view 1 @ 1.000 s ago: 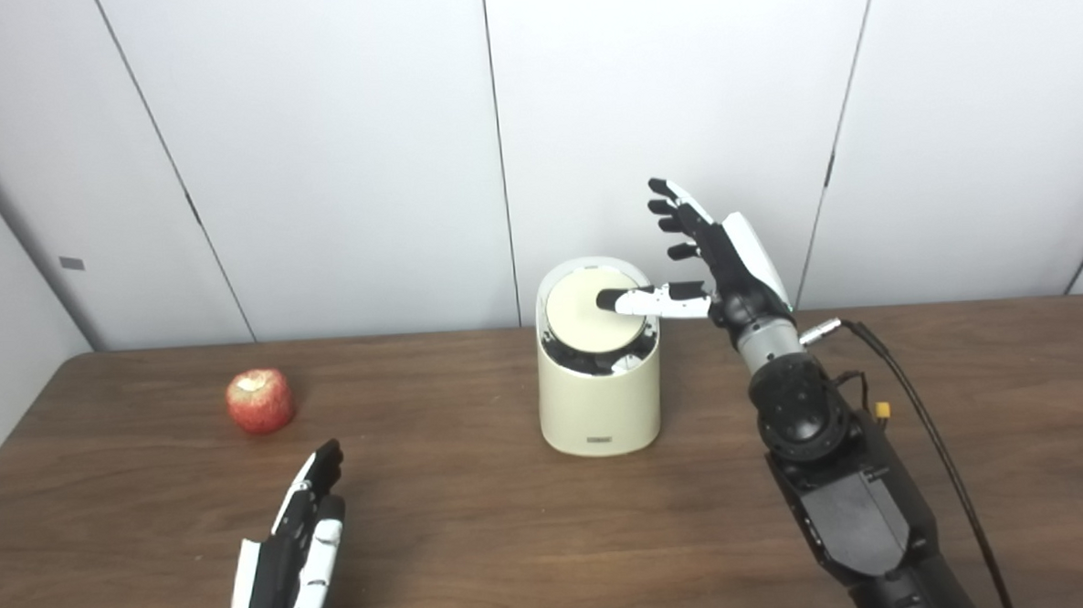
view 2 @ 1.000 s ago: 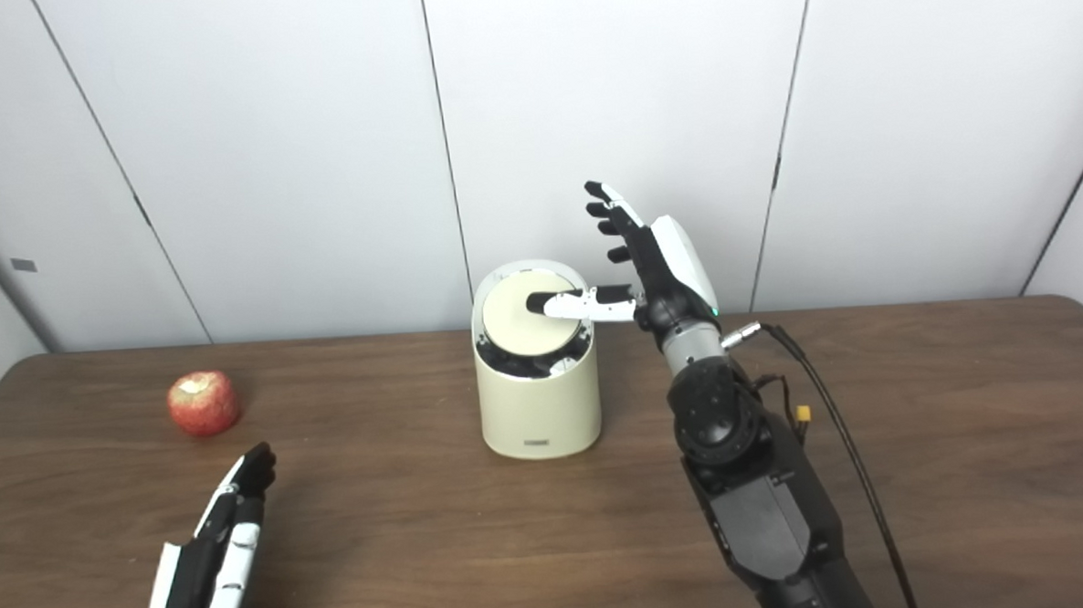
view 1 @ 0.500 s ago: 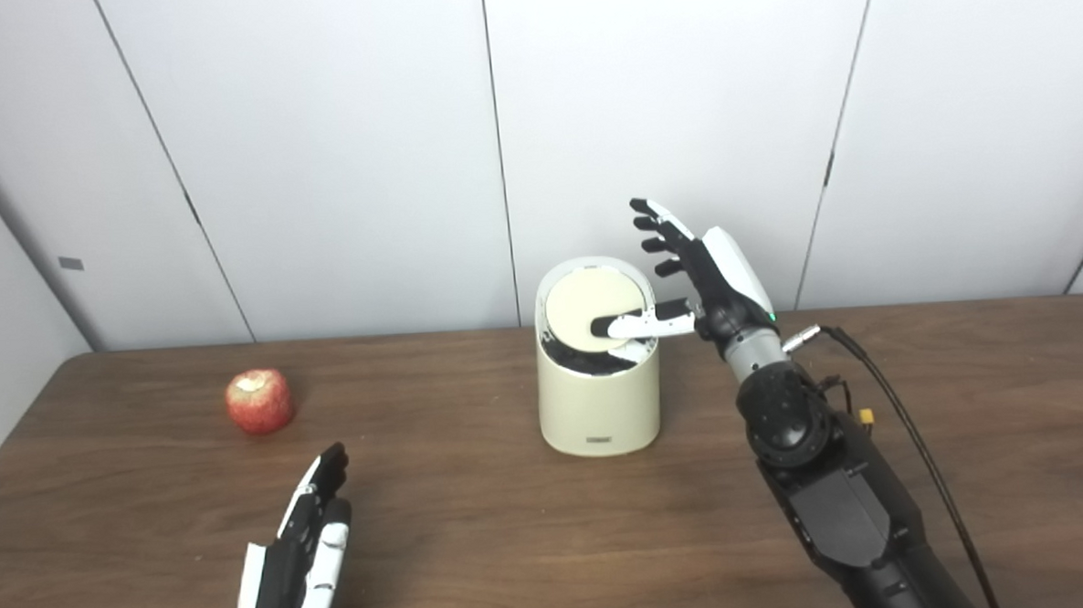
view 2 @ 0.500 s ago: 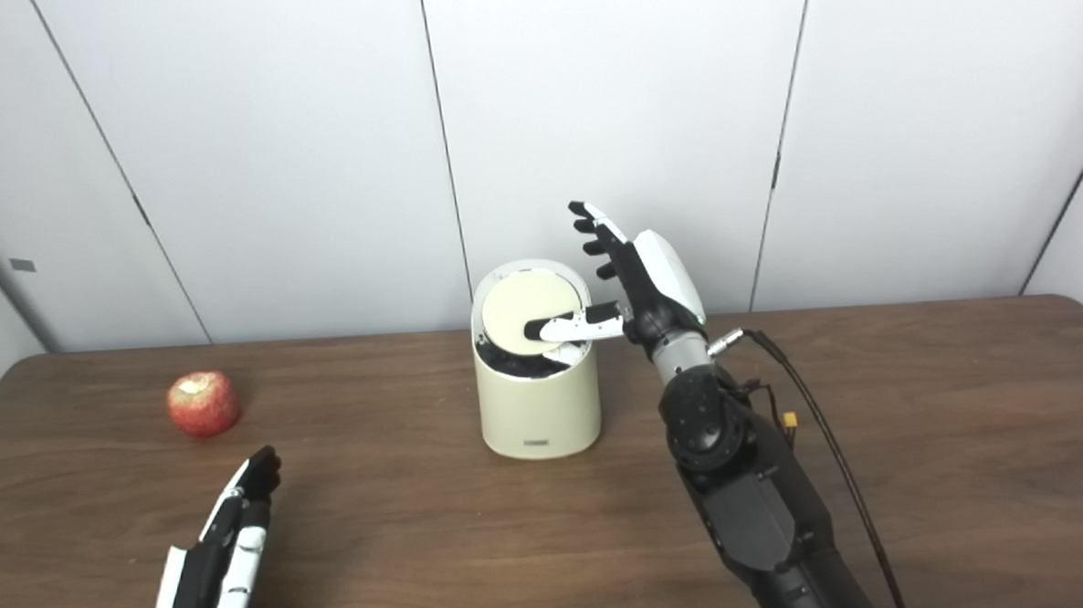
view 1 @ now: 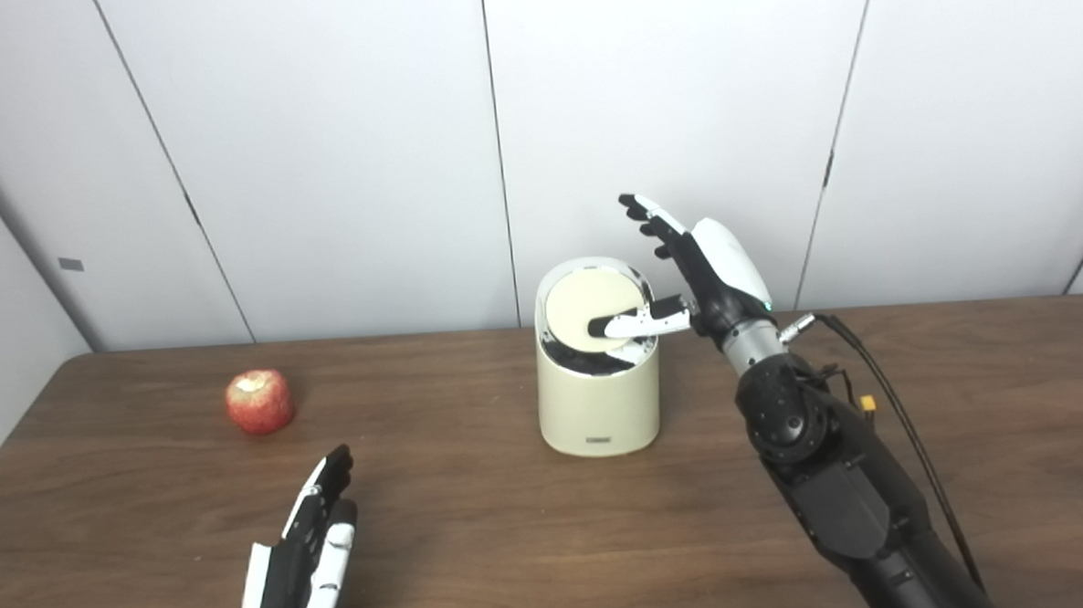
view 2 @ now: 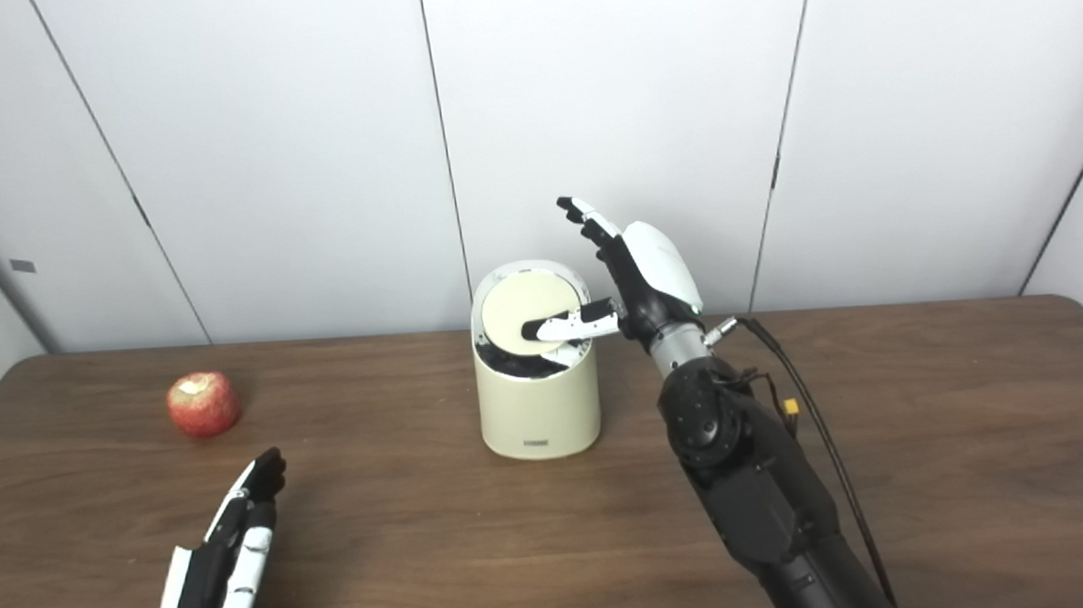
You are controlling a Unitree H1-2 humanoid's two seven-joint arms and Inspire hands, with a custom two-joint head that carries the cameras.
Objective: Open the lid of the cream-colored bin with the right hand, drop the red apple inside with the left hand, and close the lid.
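Note:
The cream-colored bin stands at the table's middle. Its round lid is shut, with a dark glossy rim along its front. My right hand is beside the bin's right top, fingers spread upward, with its thumb pressing on the lid's lower front part. It holds nothing. The red apple sits on the table at the left, with a pale patch on top. My left hand lies near the front edge, fingers straight and together, well short of the apple and empty.
The wooden table runs across the whole view, with white wall panels close behind the bin. A black cable trails from my right forearm across the table's right side.
My right hand has shifted left and lower over the bin, its thumb sliding down the lid. The lid has stayed shut. The left hand crept slightly to the right.

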